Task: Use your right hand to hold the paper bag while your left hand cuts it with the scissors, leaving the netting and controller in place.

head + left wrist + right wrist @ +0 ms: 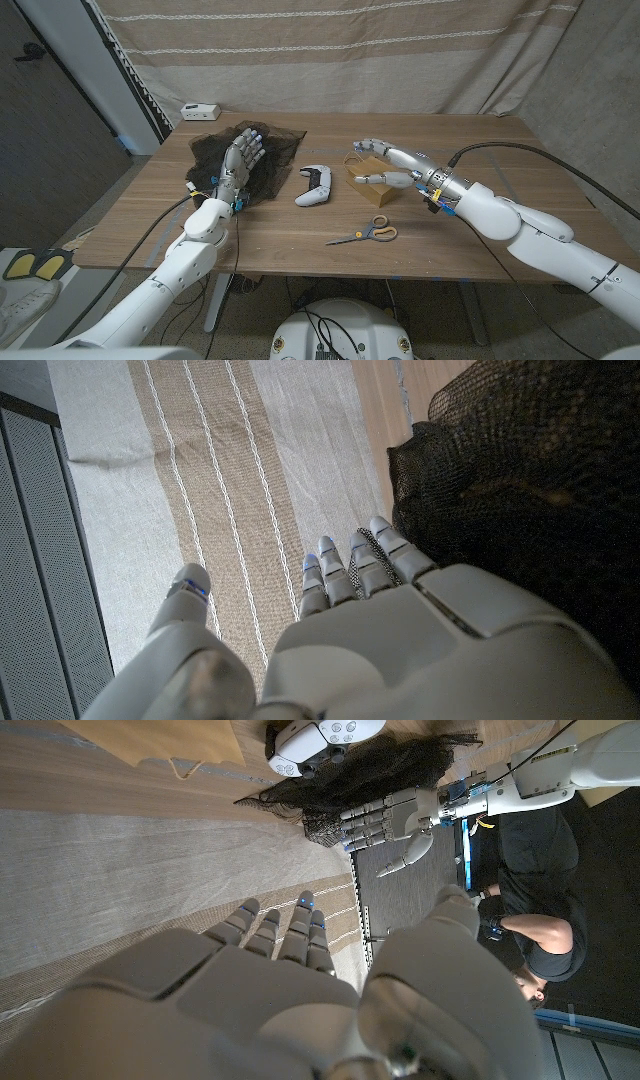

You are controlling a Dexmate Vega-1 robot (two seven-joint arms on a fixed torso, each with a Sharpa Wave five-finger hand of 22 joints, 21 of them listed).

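Scissors (364, 235) lie nearest on the table (300, 250), untouched, orange handles toward the right. Beyond them the paper bag (366, 180) lies on its side; its mouth and contents cannot be made out. Over the bag the right hand (385, 165) hovers, fingers spread and thumb near the bag's front; whether it touches is unclear. A white controller (315, 185) sits between bag and netting (265, 150). Above that dark netting the left hand (243, 158) is raised, fingers apart, holding nothing. A small white box (200, 111) rests at the far left edge.
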